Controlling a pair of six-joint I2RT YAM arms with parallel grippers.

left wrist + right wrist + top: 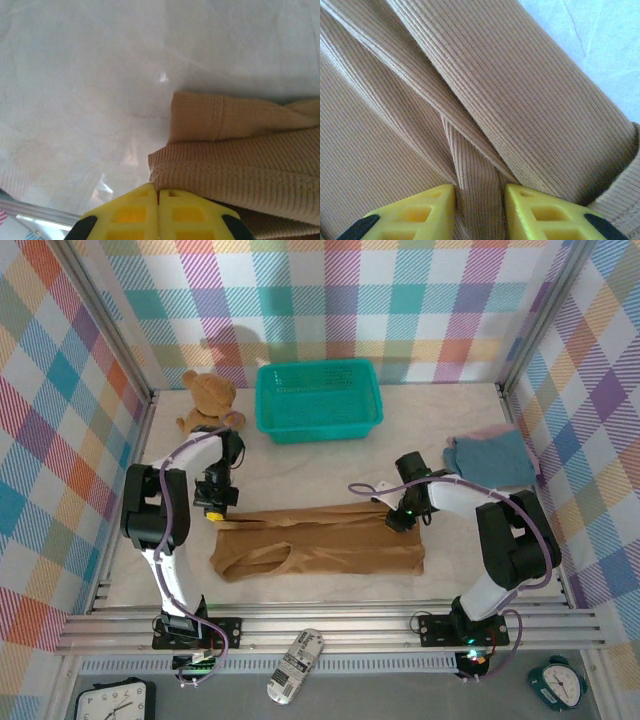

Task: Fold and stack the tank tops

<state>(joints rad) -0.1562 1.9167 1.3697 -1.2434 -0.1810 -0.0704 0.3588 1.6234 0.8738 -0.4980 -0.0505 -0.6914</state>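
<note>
The ochre brown tank top lies folded into a long band across the middle of the table. My left gripper is at its far left corner, and in the left wrist view the yellow fingertips are pressed together with the ribbed hem caught at their tips. My right gripper rests on the far right end of the band. There its jaws are open around a raised fold of the ribbed cloth. A folded slate blue tank top lies at the right wall with a pink edge showing behind it.
A teal mesh basket stands at the back centre and a brown teddy bear sits to its left. Plaid walls close in both sides and the back. A remote and two clocks lie below the table's front rail.
</note>
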